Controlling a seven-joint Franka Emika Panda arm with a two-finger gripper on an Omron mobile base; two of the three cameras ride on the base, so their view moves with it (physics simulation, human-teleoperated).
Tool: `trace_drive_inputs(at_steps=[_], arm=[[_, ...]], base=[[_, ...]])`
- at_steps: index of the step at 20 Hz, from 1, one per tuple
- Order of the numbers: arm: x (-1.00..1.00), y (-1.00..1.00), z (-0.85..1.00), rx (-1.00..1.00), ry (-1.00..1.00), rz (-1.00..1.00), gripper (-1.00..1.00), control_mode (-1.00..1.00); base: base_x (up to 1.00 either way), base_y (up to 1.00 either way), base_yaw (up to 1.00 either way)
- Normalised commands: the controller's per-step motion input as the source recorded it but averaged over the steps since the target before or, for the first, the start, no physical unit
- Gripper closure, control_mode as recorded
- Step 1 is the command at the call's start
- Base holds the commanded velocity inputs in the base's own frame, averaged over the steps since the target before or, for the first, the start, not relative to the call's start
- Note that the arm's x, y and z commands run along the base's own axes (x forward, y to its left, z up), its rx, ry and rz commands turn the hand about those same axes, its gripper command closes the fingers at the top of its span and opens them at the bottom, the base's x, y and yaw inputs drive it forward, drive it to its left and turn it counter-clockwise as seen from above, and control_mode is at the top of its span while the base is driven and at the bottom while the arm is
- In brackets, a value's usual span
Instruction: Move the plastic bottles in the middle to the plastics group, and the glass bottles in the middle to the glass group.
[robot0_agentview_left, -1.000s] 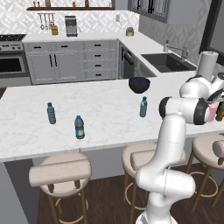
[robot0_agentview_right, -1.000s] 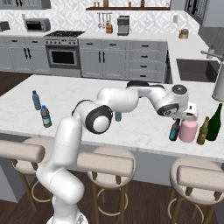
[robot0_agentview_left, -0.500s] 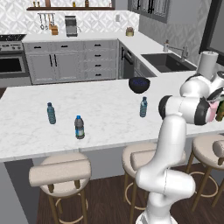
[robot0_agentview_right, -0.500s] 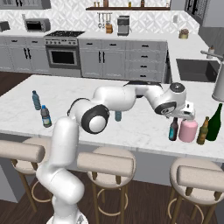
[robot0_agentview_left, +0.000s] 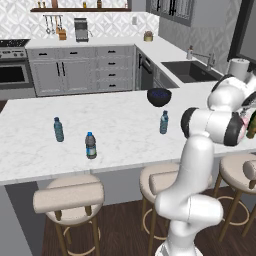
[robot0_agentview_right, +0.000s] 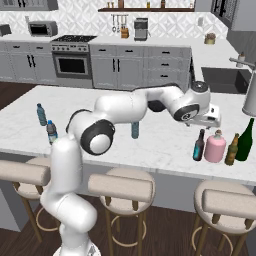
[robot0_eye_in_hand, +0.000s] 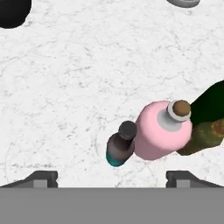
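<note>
— Pink squat bottle (robot0_agentview_right: 216, 147) and slim dark bottle with the teal base (robot0_agentview_right: 199, 146): why are they standing so tight against the green ones?

— Glass belongs at that end of the tabletop (robot0_agentview_right: 150, 145). The tall dark green bottle (robot0_agentview_right: 245, 141) and a smaller olive bottle (robot0_agentview_right: 231, 149) stand there, and the two middle glass bottles now sit just beside them in one row near the front edge. From the hand view the pink one touches, or nearly touches, its neighbours on both sides.

— And the claw (robot0_agentview_right: 209, 116)?

— Above them, looking down, holding nothing. Its two fingertips (robot0_eye_in_hand: 41, 178) stand wide apart at the bottom of the hand view, so I judge it released.

— What's left, then?

— The pale-blue water bottle (robot0_agentview_left: 163, 122), alone mid-tabletop near the dark bowl (robot0_agentview_left: 159, 96). Its group, the plain blue-capped bottle (robot0_agentview_left: 58, 129) and the dark-banded one (robot0_agentview_left: 90, 145), stands well apart at the far left. My guess is that's the remaining move.
</note>
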Motion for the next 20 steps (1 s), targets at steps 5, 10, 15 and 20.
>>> trace_drive_inputs(at_steps=[5, 10, 15, 20], arm=[[-0.53, 0.68, 0.10, 0.00, 0.00, -0.03, -1.00, -1.00], [-0.42, 1.00, -0.10, 0.00, 0.00, -0.04, -1.00, -1.00], [-0.19, 1.00, -0.02, 0.00, 0.01, 0.00, -1.00, -1.00], [-0.02, 1.00, 0.00, -0.02, 0.00, 0.00, -1.00, -1.00]], base=[[0.00, 0.00, 0.00], [0.00, 0.00, 0.00], [0.00, 0.00, 0.00], [0.00, 0.00, 0.00]])
